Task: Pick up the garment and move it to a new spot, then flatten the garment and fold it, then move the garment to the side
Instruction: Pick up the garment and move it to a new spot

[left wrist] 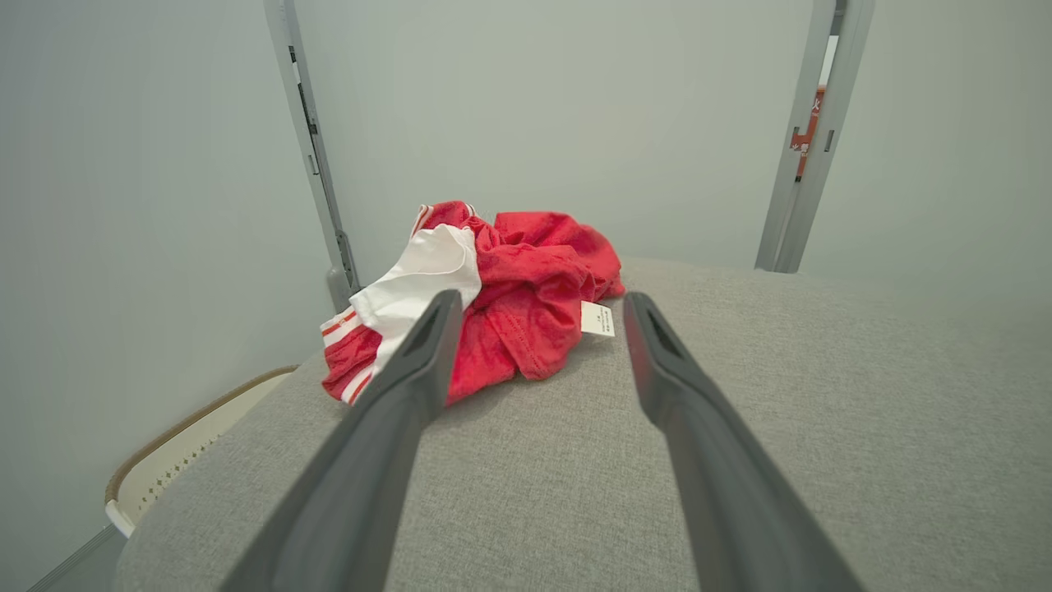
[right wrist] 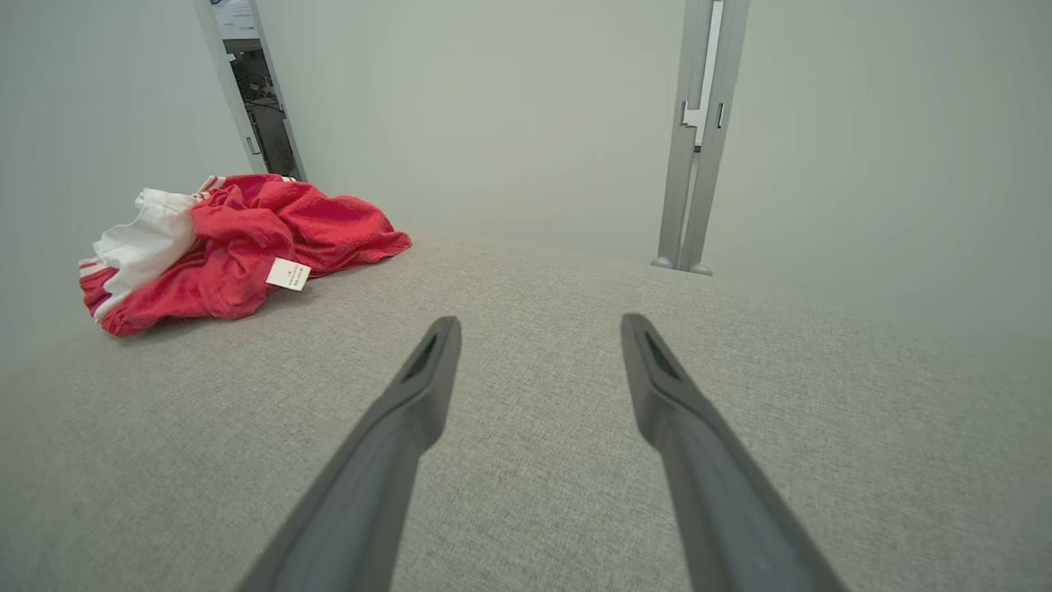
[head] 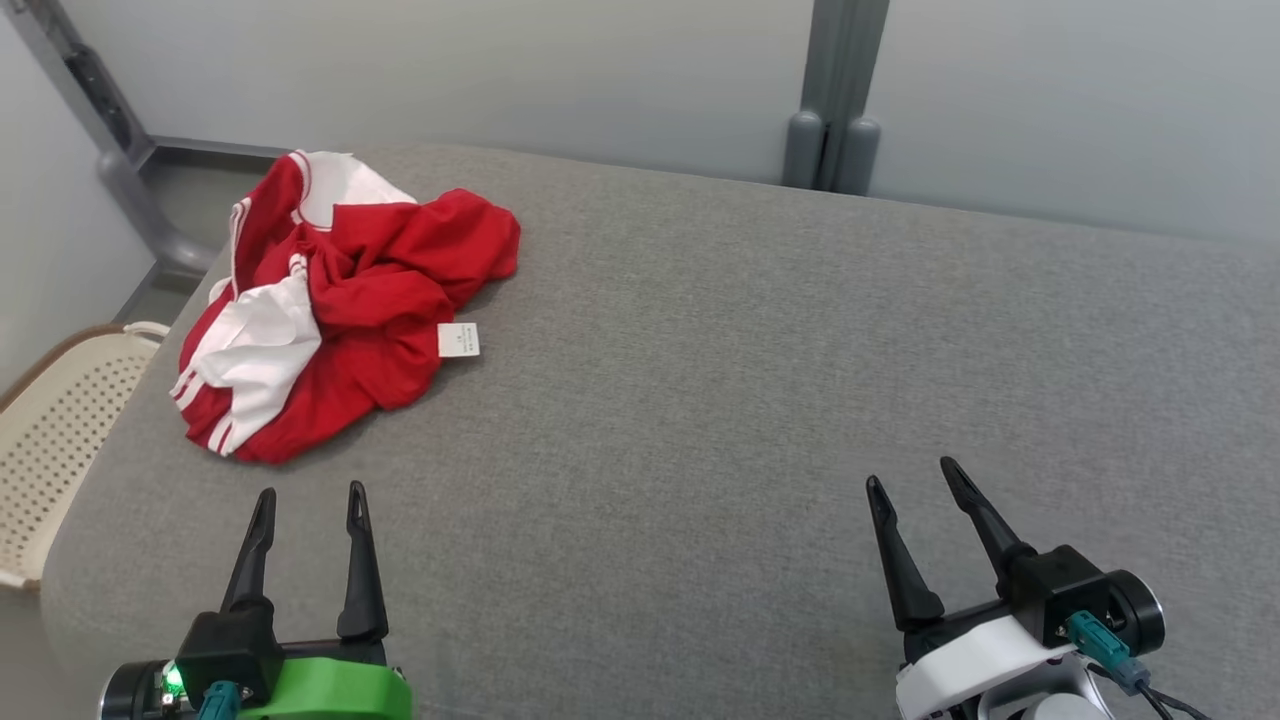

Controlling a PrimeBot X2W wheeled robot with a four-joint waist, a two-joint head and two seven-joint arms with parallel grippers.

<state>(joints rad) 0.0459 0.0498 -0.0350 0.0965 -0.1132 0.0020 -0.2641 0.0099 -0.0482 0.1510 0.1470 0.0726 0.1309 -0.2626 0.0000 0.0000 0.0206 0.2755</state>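
Note:
A crumpled red and white garment (head: 340,300) with a small white label lies in a heap at the far left of the grey cloth surface (head: 750,400). Over the surface's near left edge my left gripper (head: 311,495) stands open, its fingers pointing at the heap a short way ahead. In the left wrist view the garment (left wrist: 526,304) sits just beyond the empty gripper (left wrist: 538,306). At the near right my right gripper (head: 913,477) is open and empty, far from the cloth. The right wrist view has the garment (right wrist: 238,242) at far left, with the open gripper (right wrist: 538,327) above bare surface.
A cream perforated basket (head: 50,440) stands off the left edge of the surface, below it. Pale walls close the back, with a grey post (head: 835,100) behind the far edge and another frame bar (head: 100,110) at the far left corner.

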